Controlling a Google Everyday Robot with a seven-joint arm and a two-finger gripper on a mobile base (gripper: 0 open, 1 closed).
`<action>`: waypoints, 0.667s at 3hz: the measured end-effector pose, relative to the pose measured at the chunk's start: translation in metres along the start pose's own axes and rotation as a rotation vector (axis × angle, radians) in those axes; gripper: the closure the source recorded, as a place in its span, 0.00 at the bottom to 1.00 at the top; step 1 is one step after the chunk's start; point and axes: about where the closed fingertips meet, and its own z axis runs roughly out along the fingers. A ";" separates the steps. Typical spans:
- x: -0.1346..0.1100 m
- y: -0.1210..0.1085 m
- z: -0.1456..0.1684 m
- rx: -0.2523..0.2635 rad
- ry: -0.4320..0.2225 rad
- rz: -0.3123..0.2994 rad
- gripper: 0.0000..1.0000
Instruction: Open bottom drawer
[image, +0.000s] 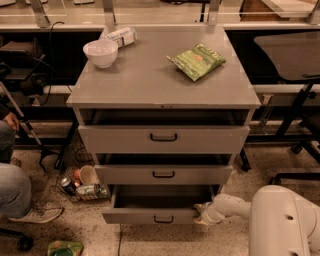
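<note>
**Arm reached out low to the left, gripper at its tip**

The white arm (229, 205) came out of the rounded white body (285, 222), which filled the lower right corner of the camera view and was cut off by the right and bottom edges. The arm stretched leftward, held low and close to level, dipping slightly toward its end. It thickened at a pale wrist (212, 214) just before the tip. The gripper (201, 214) sat at the arm's far left end, low in the view and a little right of centre, pointing left, well out from the body.
</note>
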 end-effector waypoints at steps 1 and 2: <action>0.000 0.000 0.000 0.000 0.000 0.000 1.00; 0.000 0.000 -0.001 0.000 0.000 0.000 1.00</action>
